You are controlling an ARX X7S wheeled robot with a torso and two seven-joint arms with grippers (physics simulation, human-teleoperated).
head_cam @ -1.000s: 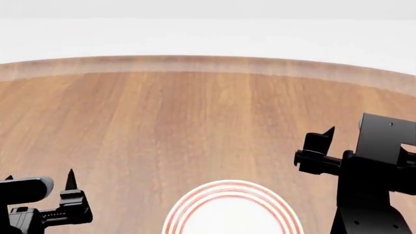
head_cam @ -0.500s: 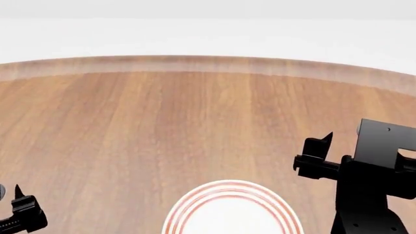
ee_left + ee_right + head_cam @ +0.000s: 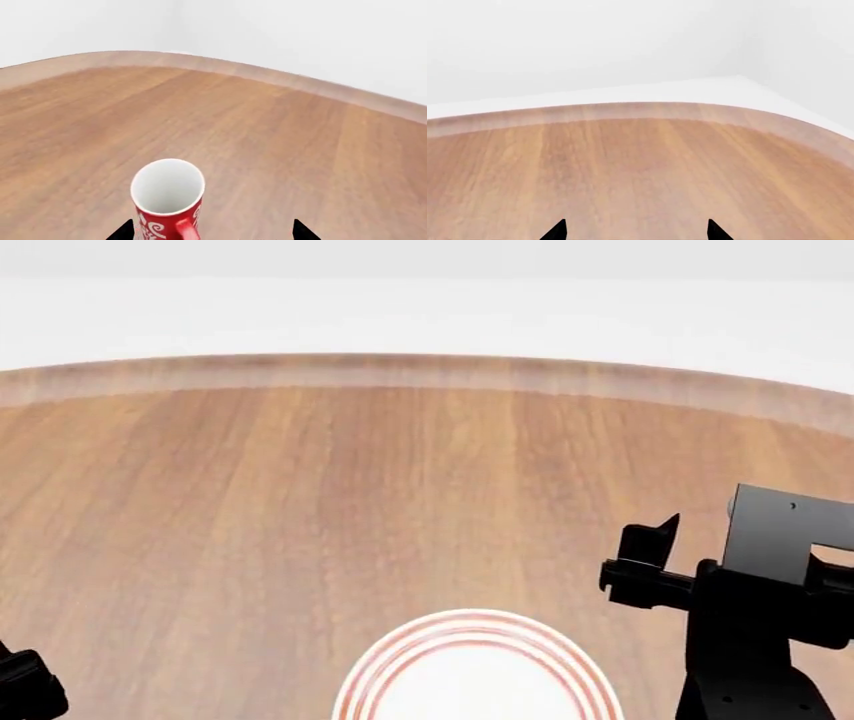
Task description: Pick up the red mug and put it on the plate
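Pale, featureless white walls behind a broad wooden tabletop with warm brown grain and a lighter curved far edge; a corner where two walls met, seen in both wrist views. Left to right in the head view: only a black scrap of the left gripper at the lower left corner. In its own wrist view, two dark fingertips spread well apart, holding nothing. Small red mug with white ornamental pattern upright on the wood, white inside, red handle toward the camera, between those tips, closer to one; contact not clear. Round white plate with concentric red rings at the bottom centre of the head view, partly cut off. Black right gripper above the table at the right, tips wide apart, empty.
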